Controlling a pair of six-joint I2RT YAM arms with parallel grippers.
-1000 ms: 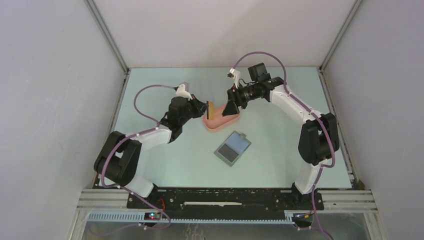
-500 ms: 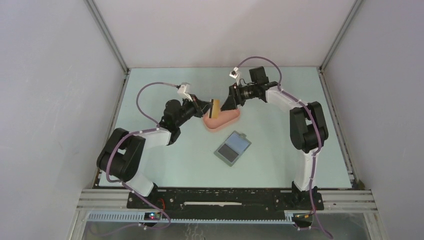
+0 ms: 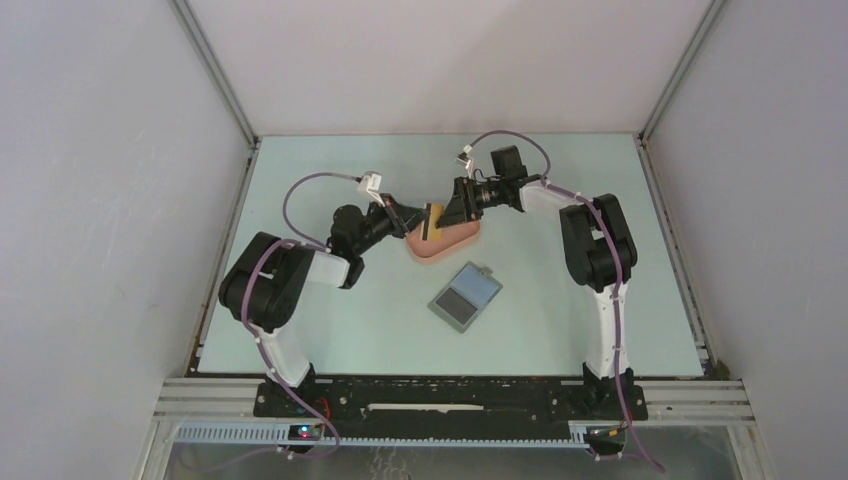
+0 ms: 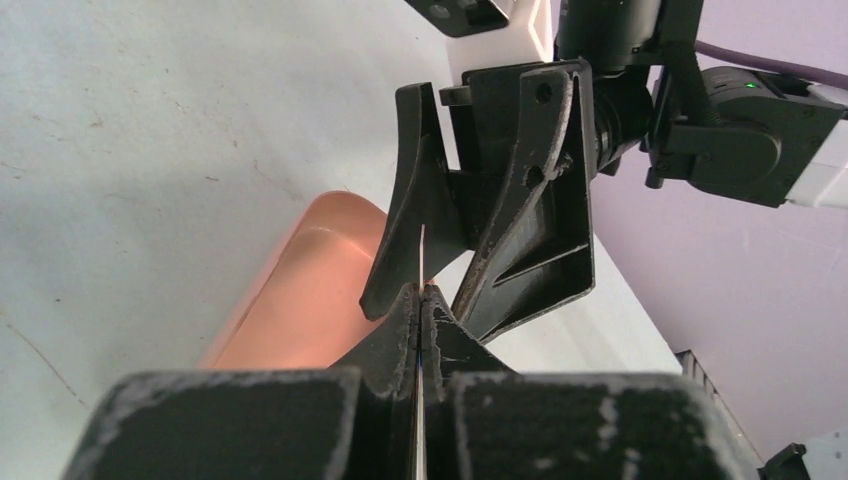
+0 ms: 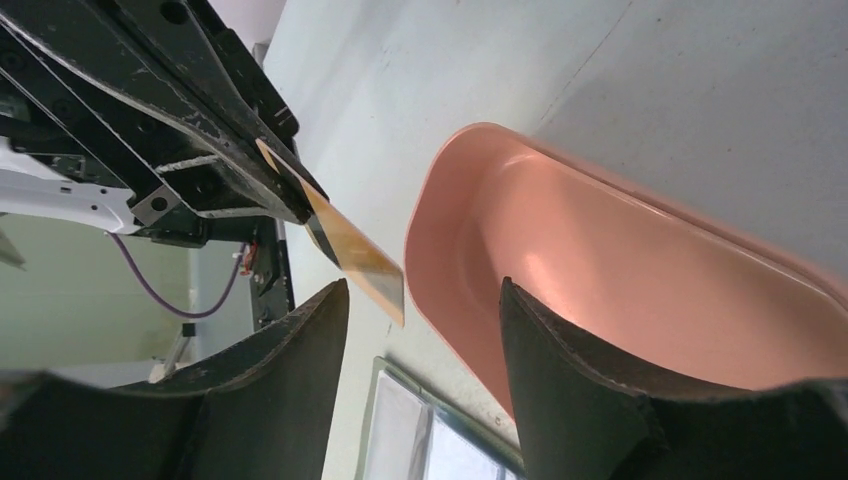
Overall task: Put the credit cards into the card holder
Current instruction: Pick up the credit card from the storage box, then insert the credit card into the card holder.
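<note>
Clearly, a yellowish-tan credit card (image 5: 345,245) was held clamped between the left fingers (image 4: 388,345), which were pressed together on one end of it. The card was held up off the tabletop (image 3: 560,330), just above the left end of the pink tray (image 5: 600,250), and in the left wrist view it was seen edge-on as a thin pale line. The right fingers (image 5: 290,395) were spread apart, and the free end of the card was placed in the gap between them. A clear space was seen between the card and one finger; whether the other finger was touched could not be told. In the overhead view the two arms were seen meeting over the tray at the middle of the tabletop. The grey-green card holder (image 3: 465,296) was laid open on the tabletop, its darker inside turned up, nearer the arm bases than the tray and apart from it, and it was touched by neither arm.
</note>
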